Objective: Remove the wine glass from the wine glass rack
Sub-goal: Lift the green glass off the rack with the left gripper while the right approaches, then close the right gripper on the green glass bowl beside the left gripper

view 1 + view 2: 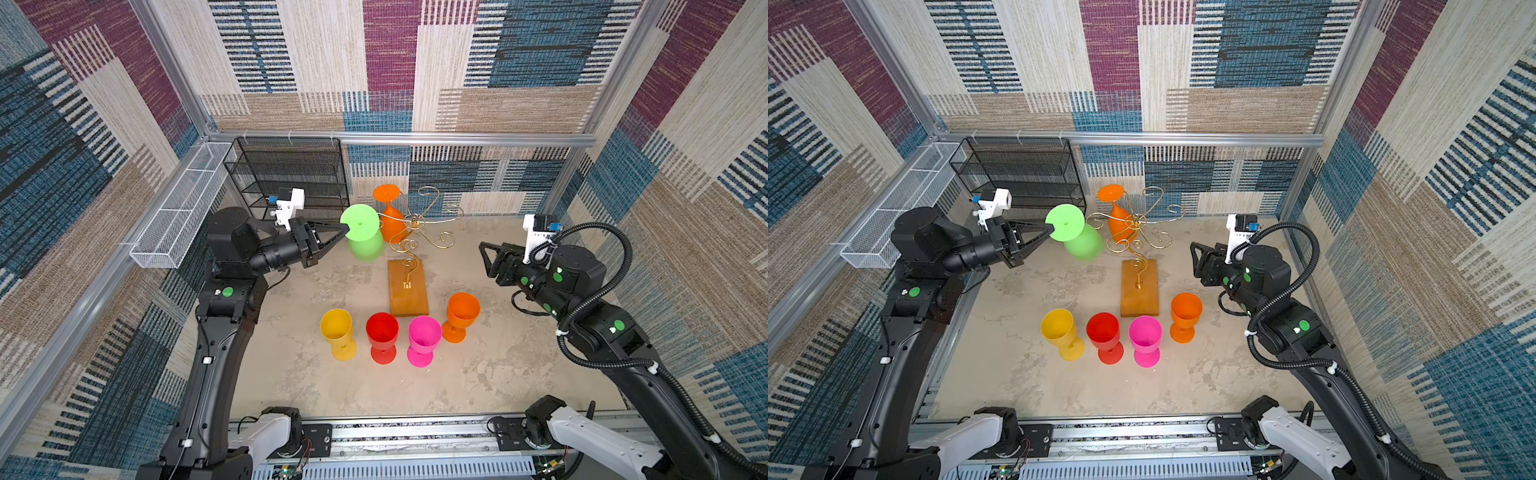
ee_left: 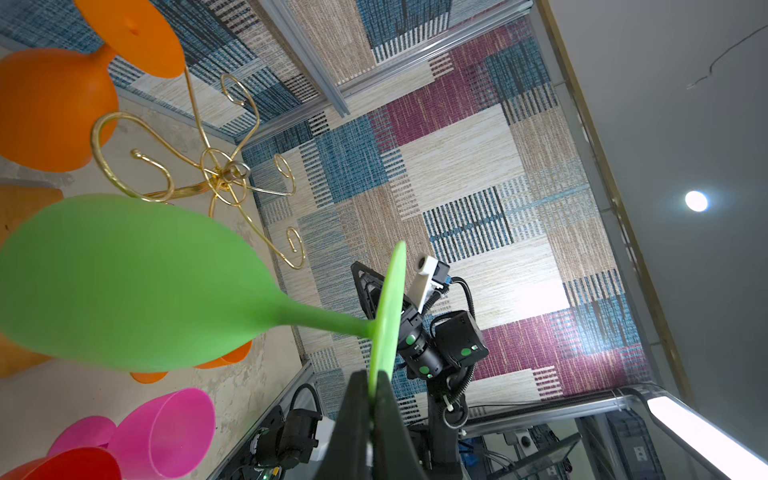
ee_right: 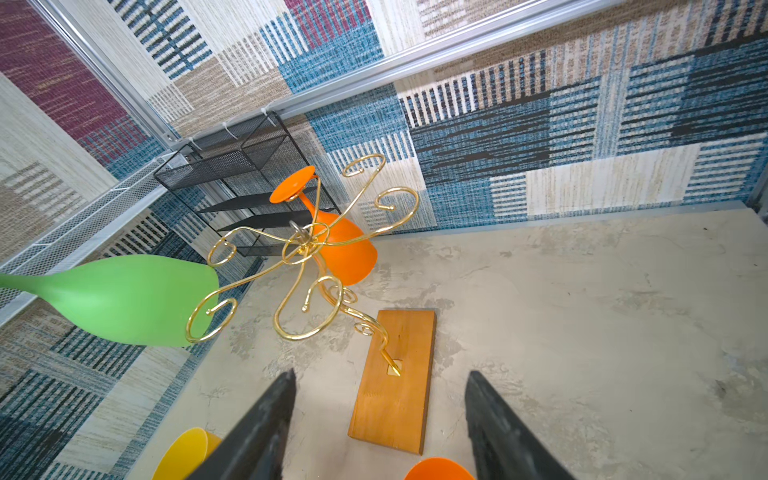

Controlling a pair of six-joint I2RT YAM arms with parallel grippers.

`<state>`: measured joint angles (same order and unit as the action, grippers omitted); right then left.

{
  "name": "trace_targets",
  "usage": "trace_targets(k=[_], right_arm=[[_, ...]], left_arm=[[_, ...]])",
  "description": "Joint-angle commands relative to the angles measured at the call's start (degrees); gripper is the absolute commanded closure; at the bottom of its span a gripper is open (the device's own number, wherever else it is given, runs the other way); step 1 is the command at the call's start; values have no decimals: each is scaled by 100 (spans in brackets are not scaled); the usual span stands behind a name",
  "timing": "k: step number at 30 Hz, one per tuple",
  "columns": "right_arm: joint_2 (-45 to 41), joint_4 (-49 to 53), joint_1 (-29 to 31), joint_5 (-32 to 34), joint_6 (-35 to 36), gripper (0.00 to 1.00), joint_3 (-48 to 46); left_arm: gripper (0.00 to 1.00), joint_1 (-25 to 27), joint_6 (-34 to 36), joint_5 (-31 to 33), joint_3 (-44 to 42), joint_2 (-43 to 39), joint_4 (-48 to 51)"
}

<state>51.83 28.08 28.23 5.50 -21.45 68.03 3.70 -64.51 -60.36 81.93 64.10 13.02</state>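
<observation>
Clamping green glass [image 1: 359,222] by foot edge with left gripper [image 1: 345,227], right gripper [image 1: 487,259] apart; may slip, or snag rack [image 1: 408,289].

black mesh shelf [image 1: 291,170]: back left corner | white wire basket [image 1: 178,212]: just beside it

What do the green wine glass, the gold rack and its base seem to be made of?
The green wine glass: likely matte plastic, opaque, no glassy shine. The wine glass rack: thin metal wire, shiny gold finish. Its base: wood, orange-brown, faint grain visible.
</observation>
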Motion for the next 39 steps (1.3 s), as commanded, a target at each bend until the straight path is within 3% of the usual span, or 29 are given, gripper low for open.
trace_targets(k=[1, 4, 15, 20, 27, 33, 39], right_arm=[[59, -741, -4, -277, -95, 34, -36], [133, -1080, -10, -451, -89, 35, -87], [389, -3214, -119, -1904, -275, 39, -539], [748, -4230, -292, -2877, -816, 37, -639], [1159, -6549, -872, -4173, -2143, 36, -1241], [1363, -8269, -1218, -4707, -3014, 35, -1698], [1456, -8489, -1306, -4745, -2954, 34, -1688]], left_arm=[[100, -24, -73, -195, 387, -31, 26], [100, -26, -224, -203, 718, 34, -146], [100, 168, -1991, 90, 602, 347, -3049], [100, 667, -2248, 502, 350, 464, -3978], [100, 1299, -3943, 1118, -86, 1215, -7096], [100, 1621, -4207, 1424, -306, 1609, -7628], [100, 1942, -4664, 1661, -305, 2077, -8237]])
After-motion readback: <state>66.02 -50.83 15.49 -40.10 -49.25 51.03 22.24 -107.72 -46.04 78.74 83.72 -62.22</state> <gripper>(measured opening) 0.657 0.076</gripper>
